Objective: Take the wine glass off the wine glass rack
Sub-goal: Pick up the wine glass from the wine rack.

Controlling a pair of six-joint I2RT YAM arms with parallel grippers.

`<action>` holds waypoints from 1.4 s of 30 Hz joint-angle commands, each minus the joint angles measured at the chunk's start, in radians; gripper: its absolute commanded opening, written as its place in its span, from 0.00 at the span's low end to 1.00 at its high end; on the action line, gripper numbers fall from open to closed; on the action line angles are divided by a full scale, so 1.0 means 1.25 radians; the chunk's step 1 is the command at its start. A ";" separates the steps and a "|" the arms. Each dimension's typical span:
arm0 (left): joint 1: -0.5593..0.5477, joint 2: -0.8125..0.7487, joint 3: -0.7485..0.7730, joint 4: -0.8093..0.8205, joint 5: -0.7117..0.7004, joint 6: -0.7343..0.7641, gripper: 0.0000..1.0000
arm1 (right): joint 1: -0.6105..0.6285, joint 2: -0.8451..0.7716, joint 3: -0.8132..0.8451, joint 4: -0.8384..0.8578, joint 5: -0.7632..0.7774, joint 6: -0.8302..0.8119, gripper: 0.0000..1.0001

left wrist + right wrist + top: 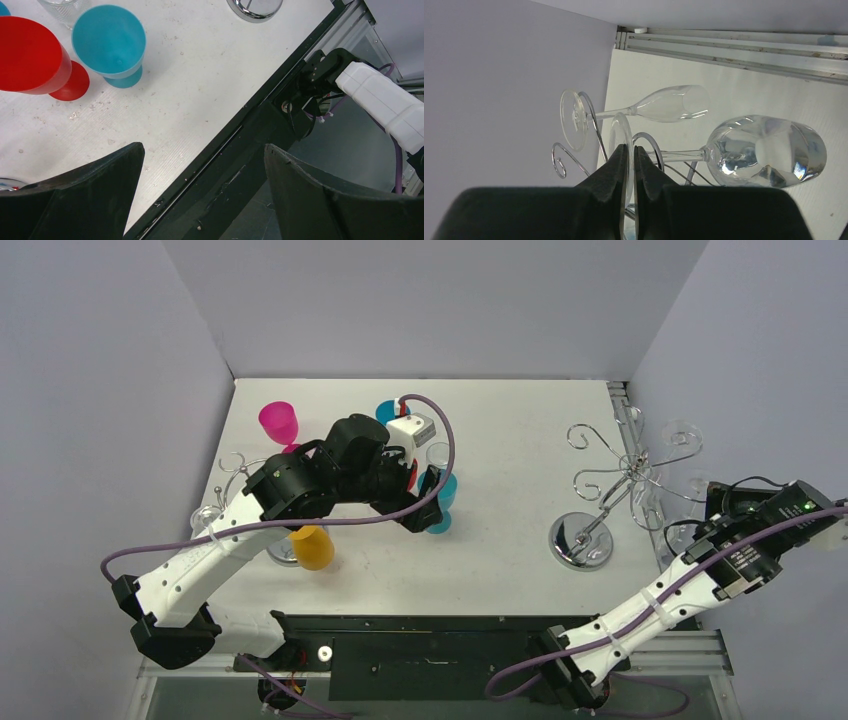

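A chrome wire wine glass rack [630, 475] stands on a round base [580, 540] at the right of the table. Clear wine glasses hang from it by their feet. In the right wrist view my right gripper [630, 146] is shut on the thin foot disc [620, 129] of a clear wine glass, whose round bowl [769, 150] lies to the right, with the stem still in a rack loop. A second, slimmer glass [669, 104] hangs just beyond. My left gripper [204, 150] is open and empty over the middle of the table.
A teal cup [109, 42] and a red cup [30, 55] stand near the left gripper. A pink cup [278, 422], an orange cup [313, 547] and a second wire rack [235, 465] are at the left. Grey walls close in on both sides.
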 commanded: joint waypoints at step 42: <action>-0.011 0.006 0.017 0.014 0.010 0.017 0.88 | -0.044 -0.107 -0.013 0.063 -0.025 0.122 0.00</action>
